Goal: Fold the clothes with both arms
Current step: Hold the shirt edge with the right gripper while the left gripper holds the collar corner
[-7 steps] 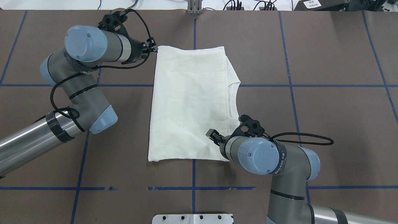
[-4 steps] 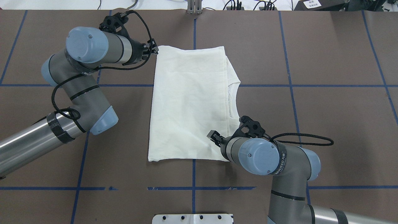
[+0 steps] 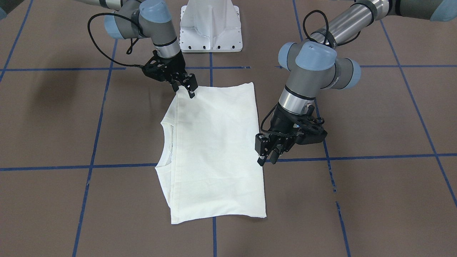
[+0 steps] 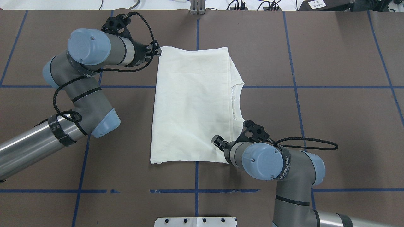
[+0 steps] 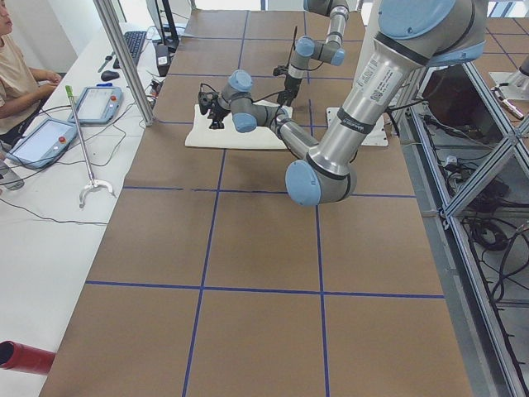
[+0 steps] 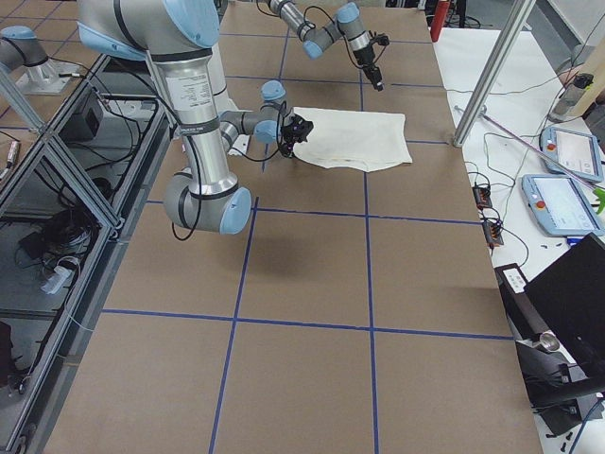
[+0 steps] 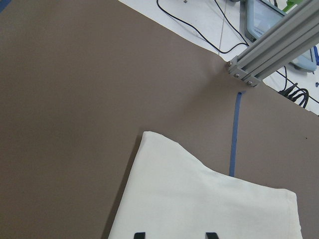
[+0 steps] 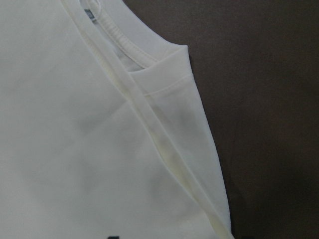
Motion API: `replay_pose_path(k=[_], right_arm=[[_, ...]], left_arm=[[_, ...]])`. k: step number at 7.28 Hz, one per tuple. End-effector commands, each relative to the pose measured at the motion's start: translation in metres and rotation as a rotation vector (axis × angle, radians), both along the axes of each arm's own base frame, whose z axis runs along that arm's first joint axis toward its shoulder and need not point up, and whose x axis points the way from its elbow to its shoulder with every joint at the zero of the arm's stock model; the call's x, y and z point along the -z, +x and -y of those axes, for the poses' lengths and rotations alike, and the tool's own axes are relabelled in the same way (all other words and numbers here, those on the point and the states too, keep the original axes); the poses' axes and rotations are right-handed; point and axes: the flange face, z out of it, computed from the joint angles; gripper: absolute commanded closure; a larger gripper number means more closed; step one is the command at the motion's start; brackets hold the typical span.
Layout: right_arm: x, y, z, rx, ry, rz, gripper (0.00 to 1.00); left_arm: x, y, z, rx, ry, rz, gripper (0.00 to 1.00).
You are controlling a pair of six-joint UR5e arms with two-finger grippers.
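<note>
1. The T-shirt (image 4: pixel 189 104) lies flat in the middle of the worktop (image 4: pixel 331 126). In the overhead view it is folded into a tall rectangle. The ribbed collar (image 4: pixel 235 101) peeks out along its right edge. No print or lettering shows.
2. The left gripper (image 4: pixel 155 50) sits at the shirt's upper left corner in the overhead view. Its wrist camera shows two fingertips (image 7: pixel 140 235) set wide apart at the bottom of the frame, with bare cloth between them. The jaws are open and hold nothing.
3. The right gripper (image 4: pixel 217 142) hangs over the lower right part of the shirt, just below the collar. In the front-facing view its jaws look parted above the corner, and the cloth beneath lies undisturbed, so they appear to grip nothing.
4. The shirt will likely handle as light, soft and limp. It has no stiffness to hold a shape, so any unsupported span should sag.
5. The stacked layers may slide over each other, and a shallow pinch risks catching only the top layer.
6. It is not fragile, though dragging it could rumple the fold.
7. Corners and the doubled edges look like the best places to take hold. Pinching through all layers at both ends of one edge should let both arms lift it level.
</note>
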Motion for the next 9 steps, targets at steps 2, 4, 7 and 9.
replay_pose_path(k=[2,4,7,9], right_arm=[[-0.003,-0.002,-0.005,0.009,0.0,-0.005,0.22],[-0.004,-0.005,-0.006,0.012,-0.01,-0.042,1.0],[0.002,-0.002,-0.007,0.013,-0.006,-0.031,1.0],[0.01,0.004,-0.007,0.011,-0.001,-0.015,1.0]], left_arm=[[0.001,0.003,-0.003,0.0,-0.01,-0.012,0.5],[0.001,0.002,-0.003,0.002,-0.009,-0.011,0.5],[0.001,0.002,-0.003,0.002,-0.009,-0.011,0.5],[0.001,0.003,-0.004,0.0,-0.008,-0.013,0.5]])
